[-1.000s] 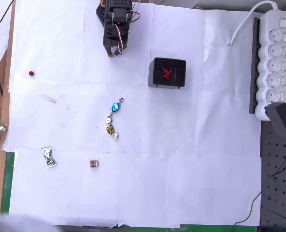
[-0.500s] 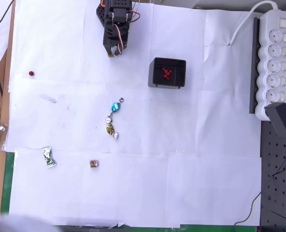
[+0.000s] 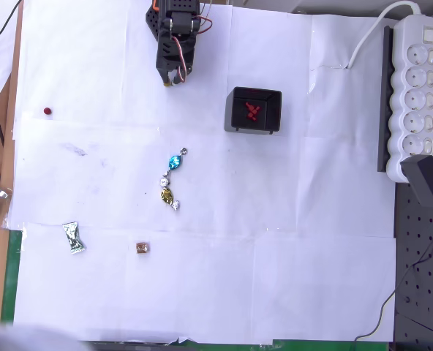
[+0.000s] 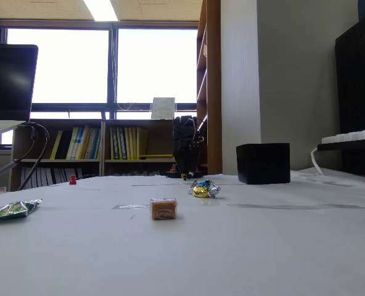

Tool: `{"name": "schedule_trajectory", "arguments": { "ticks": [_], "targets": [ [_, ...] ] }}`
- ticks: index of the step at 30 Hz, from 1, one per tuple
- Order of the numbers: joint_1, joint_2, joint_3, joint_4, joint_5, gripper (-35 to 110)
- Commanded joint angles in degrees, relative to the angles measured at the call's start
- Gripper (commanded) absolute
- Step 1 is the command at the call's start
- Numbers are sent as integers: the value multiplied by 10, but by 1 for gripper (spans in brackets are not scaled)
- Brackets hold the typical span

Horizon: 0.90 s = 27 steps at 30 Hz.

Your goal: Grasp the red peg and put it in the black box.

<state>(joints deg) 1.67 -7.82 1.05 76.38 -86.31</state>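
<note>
I have not yet begun the reach: my claw (image 3: 172,79) hangs near the black box (image 3: 254,110), empty, and I cannot tell whether it is parted. One red peg (image 3: 47,111) lies loose on the worktop (image 3: 311,256), well apart from the box, beyond my claw. Next I must travel there. Several pegs already sit inside.
</note>
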Motion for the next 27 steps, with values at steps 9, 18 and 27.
{"name": "schedule_trajectory", "arguments": {
  "ticks": [9,18,27],
  "targets": [
    [10,-35,-45,-49,-72,0],
    [28,236,-45,-449,-5,1],
    [85,461,-39,-735,4,0]
  ]
}}
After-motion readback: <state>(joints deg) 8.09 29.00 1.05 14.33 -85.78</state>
